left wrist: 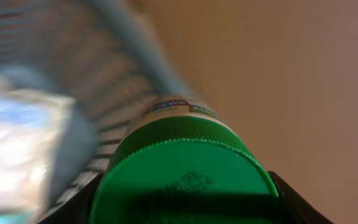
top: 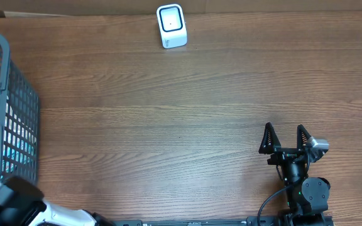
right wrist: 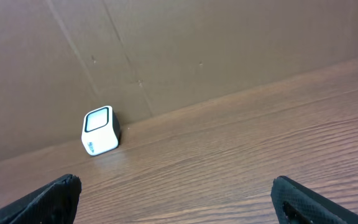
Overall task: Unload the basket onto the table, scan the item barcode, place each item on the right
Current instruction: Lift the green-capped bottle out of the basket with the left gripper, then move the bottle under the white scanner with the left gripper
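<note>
The left gripper (left wrist: 185,208) is clamped on a white-labelled plastic bottle with a ribbed green screw cap (left wrist: 182,168), cap toward the wrist camera, just beside the grey plastic mesh basket (top: 17,94) at the table's left edge. The right gripper (top: 286,135) sits spread wide and empty, low over the brown wooden table (top: 168,125). The small white box scanner with a dark window (top: 171,26) stands well apart at the far edge. By my judgement the pickup is done; carrying the bottle across and showing its barcode, not visible here, is left.
</note>
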`<action>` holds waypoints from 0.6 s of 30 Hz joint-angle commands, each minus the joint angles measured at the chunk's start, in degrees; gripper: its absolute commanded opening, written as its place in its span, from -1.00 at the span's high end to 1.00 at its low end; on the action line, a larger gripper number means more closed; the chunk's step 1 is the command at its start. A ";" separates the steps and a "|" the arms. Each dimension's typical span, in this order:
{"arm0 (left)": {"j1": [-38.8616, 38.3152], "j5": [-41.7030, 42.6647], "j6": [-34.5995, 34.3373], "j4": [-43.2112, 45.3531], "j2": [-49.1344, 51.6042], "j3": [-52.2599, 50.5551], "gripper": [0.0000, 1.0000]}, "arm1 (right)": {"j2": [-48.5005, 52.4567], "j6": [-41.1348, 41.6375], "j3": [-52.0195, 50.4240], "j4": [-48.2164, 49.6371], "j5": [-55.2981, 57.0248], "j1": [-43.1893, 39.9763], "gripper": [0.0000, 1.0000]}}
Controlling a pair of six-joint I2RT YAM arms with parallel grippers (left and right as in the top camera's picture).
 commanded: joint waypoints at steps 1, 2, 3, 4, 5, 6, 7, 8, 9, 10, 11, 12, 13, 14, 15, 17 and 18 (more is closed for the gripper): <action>-9.55 4.63 -0.90 0.33 -3.04 5.73 0.89 | -0.20 -0.24 -0.57 0.28 0.55 -0.07 -1.00; -11.76 3.87 -0.74 0.33 -3.39 6.14 0.90 | -0.20 -0.24 -0.57 0.28 0.55 -0.07 -1.00; -15.10 2.69 -0.17 0.33 -3.91 6.47 0.90 | -0.20 -0.24 -0.57 0.26 0.55 -0.07 -1.00; -17.92 1.27 0.24 0.31 -4.26 6.49 0.89 | -0.20 -0.24 -0.57 0.26 0.55 -0.07 -1.00; -21.35 -0.63 1.07 0.13 -4.48 6.49 0.89 | -0.20 -0.24 -0.57 0.28 0.55 -0.07 -1.00; -24.30 -2.32 2.01 -0.17 -4.52 6.49 0.89 | -0.20 -0.24 -0.57 0.26 0.55 -0.07 -1.00; -28.79 -5.68 2.78 -1.25 -4.46 6.45 0.90 | -0.20 -0.24 -0.57 0.26 0.55 -0.07 -1.00; -32.20 -9.29 2.89 -2.32 -4.26 6.43 0.91 | -0.20 -0.24 -0.57 0.28 0.55 -0.07 -1.00; -35.12 -12.55 3.30 -3.28 -3.98 6.43 0.91 | -0.20 -0.24 -0.57 0.28 0.55 -0.07 -1.00; -41.13 -19.41 4.79 -5.49 -3.41 6.36 0.92 | -0.20 -0.24 -0.57 0.28 0.55 -0.07 -1.00; -46.64 -26.25 5.03 -8.04 -2.47 6.16 0.92 | -0.20 -0.24 -0.57 0.26 0.55 -0.07 -1.00; -49.33 -29.29 5.53 -9.31 -1.79 6.08 0.92 | -0.20 -0.24 -0.57 0.26 0.55 -0.07 -1.00; -51.49 -31.50 5.99 -10.38 -1.05 6.03 0.91 | -0.20 -0.24 -0.57 0.28 0.55 -0.07 -1.00; -53.83 -33.90 6.21 -11.72 -0.11 5.95 0.92 | -0.20 -0.24 -0.57 0.28 0.55 -0.07 -1.00; -55.78 -36.09 6.23 -12.87 0.87 5.70 0.91 | -0.20 -0.24 -0.57 0.28 0.55 -0.07 -0.99; -59.04 -39.39 6.23 -14.91 3.15 5.25 0.92 | -0.20 -0.24 -0.57 0.28 0.55 -0.07 -1.00; -60.17 -40.13 6.29 -15.50 4.20 5.03 0.92 | -0.20 -0.24 -0.57 0.26 0.55 -0.07 -0.99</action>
